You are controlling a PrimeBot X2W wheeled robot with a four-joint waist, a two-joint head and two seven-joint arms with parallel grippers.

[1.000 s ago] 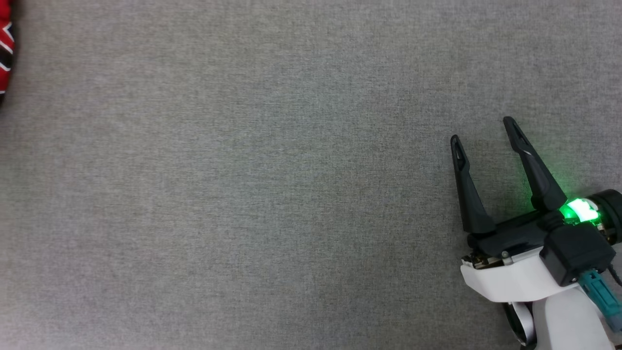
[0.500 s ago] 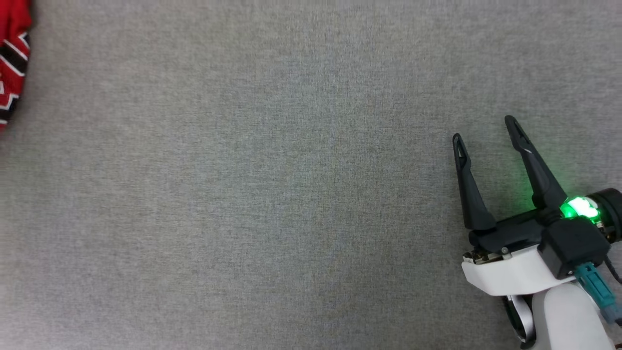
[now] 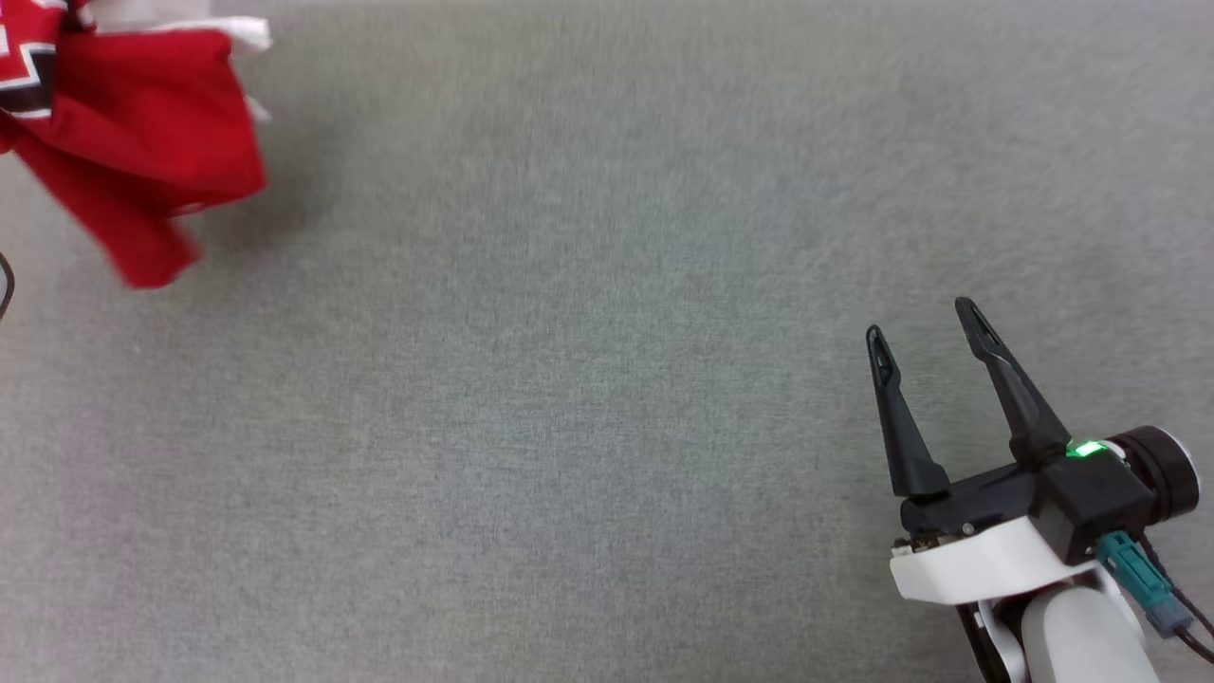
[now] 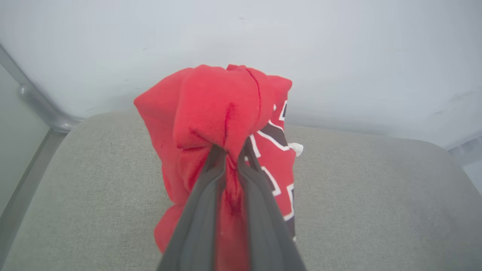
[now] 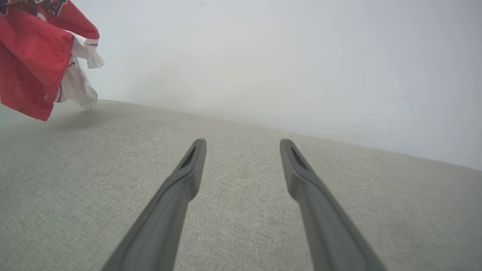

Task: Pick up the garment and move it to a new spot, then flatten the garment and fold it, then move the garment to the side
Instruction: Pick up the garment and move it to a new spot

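Up at the far left of the surface [image 3: 607, 379], the shirt [image 3: 142, 142] hung in a bunch, pinched tight in the left fingers [image 4: 199, 218]. The right fingers [image 3: 896, 417] stood wide apart and held nothing. It seemed best to carry the shirt slowly to the middle, high enough not to drag, and let go only once it lay down.

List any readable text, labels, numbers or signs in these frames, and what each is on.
No text here can be read.
On the garment: a black-and-white print with letter-like shapes, crumpled and cut off at the edge of the right wrist view, so it is unreadable.
On the right gripper and the grey fabric surface: no label, number or sign can be seen.
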